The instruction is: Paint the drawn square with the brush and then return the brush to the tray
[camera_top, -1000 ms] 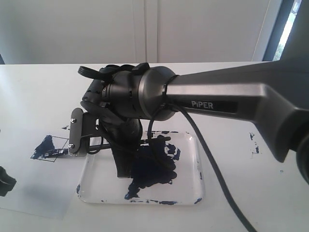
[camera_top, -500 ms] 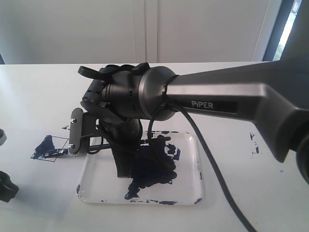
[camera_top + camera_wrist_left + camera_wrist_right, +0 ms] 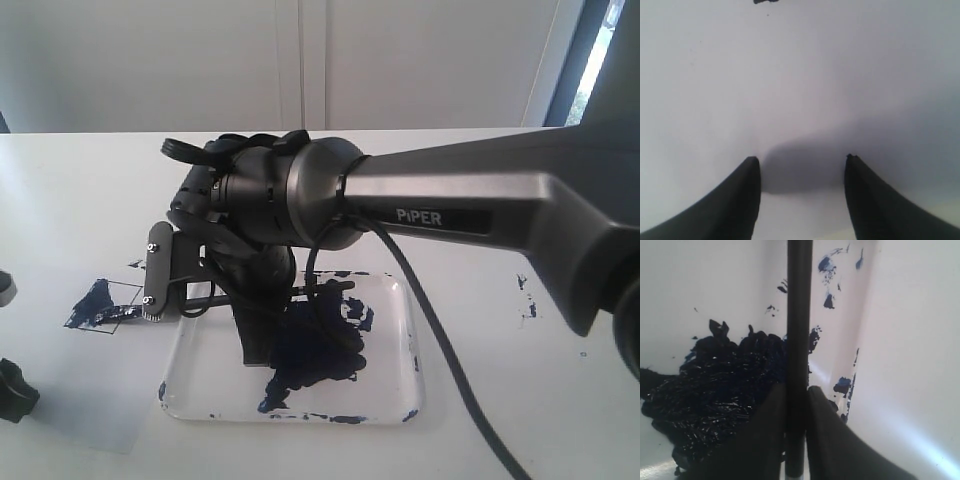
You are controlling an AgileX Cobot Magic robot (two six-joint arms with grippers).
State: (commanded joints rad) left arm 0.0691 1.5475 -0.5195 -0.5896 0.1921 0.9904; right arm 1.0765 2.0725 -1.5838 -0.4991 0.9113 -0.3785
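The tray (image 3: 205, 362) lies in the middle of the table, with a big navy paint blot (image 3: 318, 348) in it. My right gripper (image 3: 256, 352) points down into the tray and is shut on the brush (image 3: 799, 315), a thin black stick running out between its fingers (image 3: 771, 420) over the blot (image 3: 715, 390). The drawn square (image 3: 103, 303) sits left of the tray, its outline partly filled with navy. My left gripper (image 3: 802, 160) is open over plain white surface with nothing between its fingers; in the exterior view only part of it (image 3: 15, 390) shows at the left edge.
A thin paper sheet (image 3: 80, 420) lies at the front left under the left gripper. Paint specks (image 3: 527, 303) mark the table right of the tray. The right arm (image 3: 450, 215) spans the scene from the right, hiding part of the tray.
The left gripper has drifted slightly lower at the left edge of the exterior view. The right arm, brush and tray have not moved.
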